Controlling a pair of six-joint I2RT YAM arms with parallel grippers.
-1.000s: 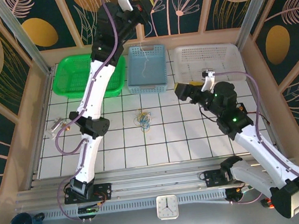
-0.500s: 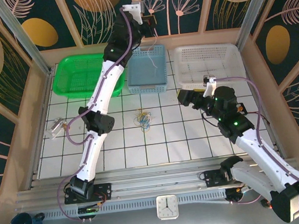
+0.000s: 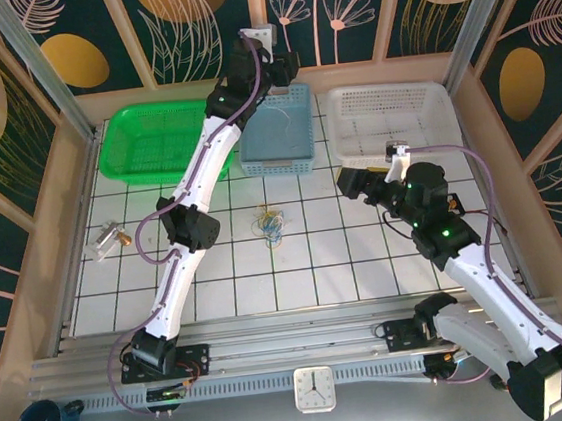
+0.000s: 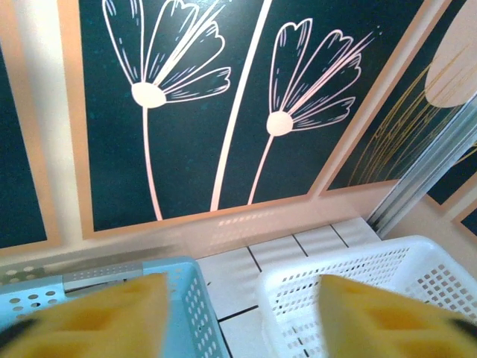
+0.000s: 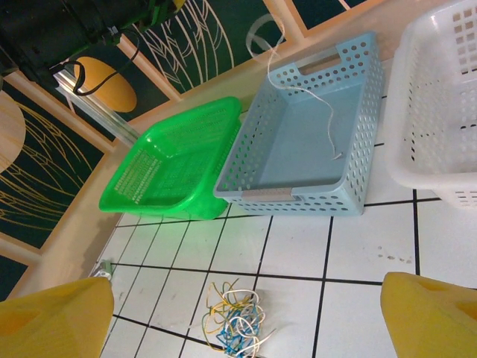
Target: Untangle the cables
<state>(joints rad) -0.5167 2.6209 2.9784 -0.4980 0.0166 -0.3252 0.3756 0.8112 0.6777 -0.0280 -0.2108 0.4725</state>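
Change noted: the left arm has come down from its raised position over the blue basket [image 3: 278, 161] and now reaches far across the table, almost fully stretched, with the left gripper [image 3: 285, 73] at the basket's far rim. Its fingers stand spread with nothing between them. The white cable [image 5: 328, 119] is falling from that gripper into the basket, its upper loop still in the air; one strand is judged separated and delivered. The remaining cables [image 3: 270, 222], blue, yellowish and white, sit knotted on the tiles ahead of and below the right gripper [image 3: 345, 178], which hovers on a bent elbow, fingers wide apart, holding nothing. That knot awaits attention.
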